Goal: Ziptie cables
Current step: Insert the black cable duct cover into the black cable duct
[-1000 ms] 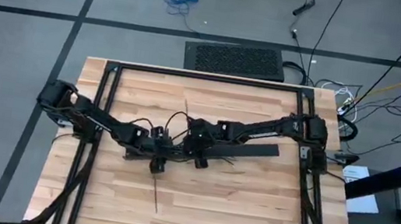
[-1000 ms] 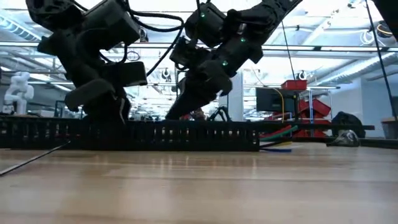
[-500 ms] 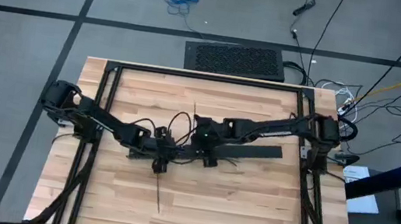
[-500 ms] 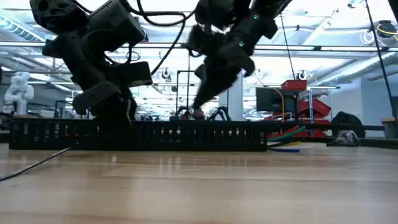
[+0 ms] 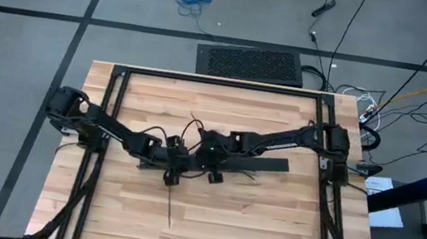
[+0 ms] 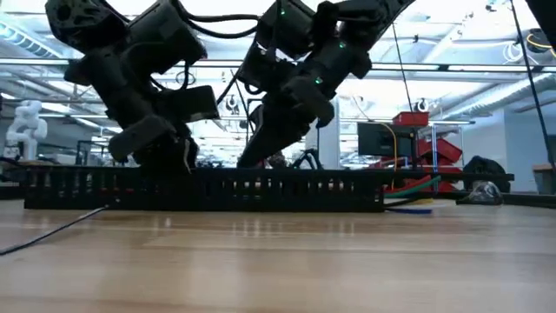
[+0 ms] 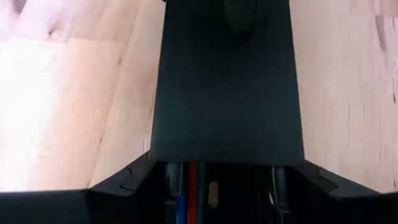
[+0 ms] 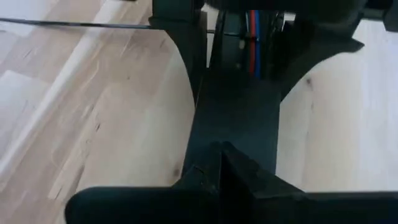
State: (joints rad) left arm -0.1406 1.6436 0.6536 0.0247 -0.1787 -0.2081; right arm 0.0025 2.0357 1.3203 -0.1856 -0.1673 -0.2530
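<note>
Centrally, both arms over cables

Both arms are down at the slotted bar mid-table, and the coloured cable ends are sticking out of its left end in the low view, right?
Not quite: in the low view the cables poke out of the right end of the slotted bar. Both arms are at it mid-table.

Even overhead light falls across the wooden table in the high view, casting only faint shadows beneath the arms. At table height, bright ceiling strips in the room behind turn both arms into near silhouettes, and the near tabletop is soft and blurred with a pale sheen. In both wrist views the pale wood washes out toward white, while the close dark parts lie underexposed and out of focus.
</note>
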